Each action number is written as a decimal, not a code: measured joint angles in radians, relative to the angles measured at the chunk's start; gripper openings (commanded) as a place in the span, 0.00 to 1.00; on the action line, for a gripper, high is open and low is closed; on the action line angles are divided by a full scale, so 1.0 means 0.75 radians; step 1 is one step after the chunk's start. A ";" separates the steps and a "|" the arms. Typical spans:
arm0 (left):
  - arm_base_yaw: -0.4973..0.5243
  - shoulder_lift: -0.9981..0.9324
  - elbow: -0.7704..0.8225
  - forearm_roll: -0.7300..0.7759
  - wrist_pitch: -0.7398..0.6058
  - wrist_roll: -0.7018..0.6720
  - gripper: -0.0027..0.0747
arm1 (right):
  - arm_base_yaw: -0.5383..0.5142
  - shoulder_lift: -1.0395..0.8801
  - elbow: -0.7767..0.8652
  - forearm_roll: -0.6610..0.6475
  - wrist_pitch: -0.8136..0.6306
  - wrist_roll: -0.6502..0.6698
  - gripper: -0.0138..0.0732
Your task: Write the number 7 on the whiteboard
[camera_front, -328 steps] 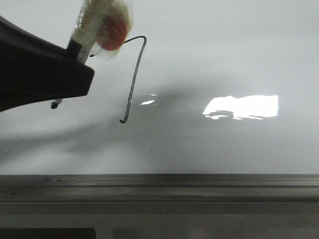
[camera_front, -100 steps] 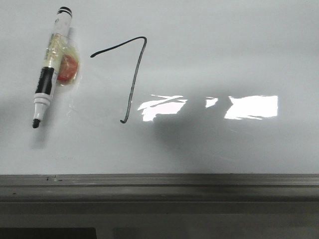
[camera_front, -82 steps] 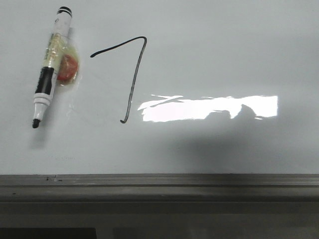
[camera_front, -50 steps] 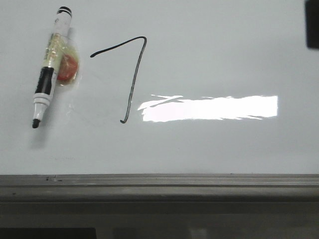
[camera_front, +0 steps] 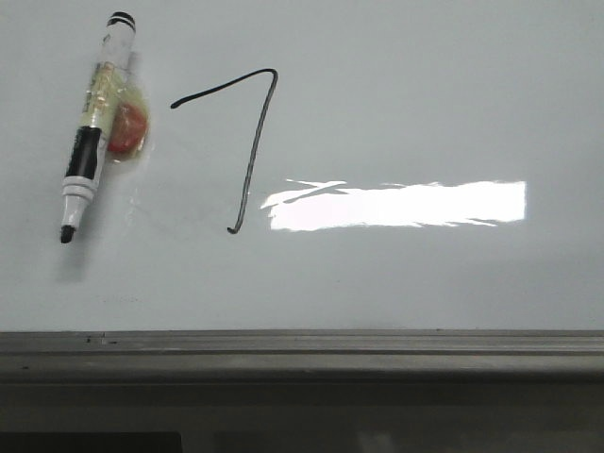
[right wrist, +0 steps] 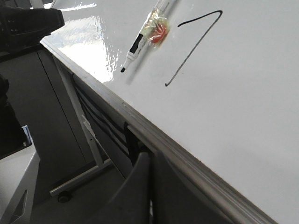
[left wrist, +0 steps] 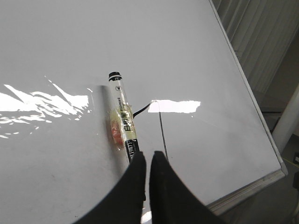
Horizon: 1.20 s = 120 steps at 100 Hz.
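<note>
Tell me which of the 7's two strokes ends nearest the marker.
The short slanted top stroke of the number 7: its free left end stops just beside the marker. The long downstroke ends in a tiny hook, farther away on the whiteboard.

Light: a bright white glare patch [camera_front: 396, 205] reflects on the glossy surface.
Furniture: a grey metal stand frame [right wrist: 88, 135] sits below the board's edge.
Floor: dark grey [right wrist: 56, 154].
Wall: grey ribbed panels [left wrist: 261, 37].
</note>
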 measured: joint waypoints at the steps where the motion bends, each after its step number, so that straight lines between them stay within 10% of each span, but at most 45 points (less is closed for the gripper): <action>1: 0.000 0.000 0.000 0.000 0.000 0.000 0.01 | 0.000 0.000 0.000 0.000 0.000 0.000 0.08; 76: 0.028 0.000 0.045 0.000 -0.002 0.000 0.01 | 0.000 0.000 0.000 -0.002 0.003 0.000 0.08; 120: 0.559 -0.111 0.069 0.262 0.012 0.000 0.01 | 0.000 0.000 0.000 -0.002 0.003 0.000 0.08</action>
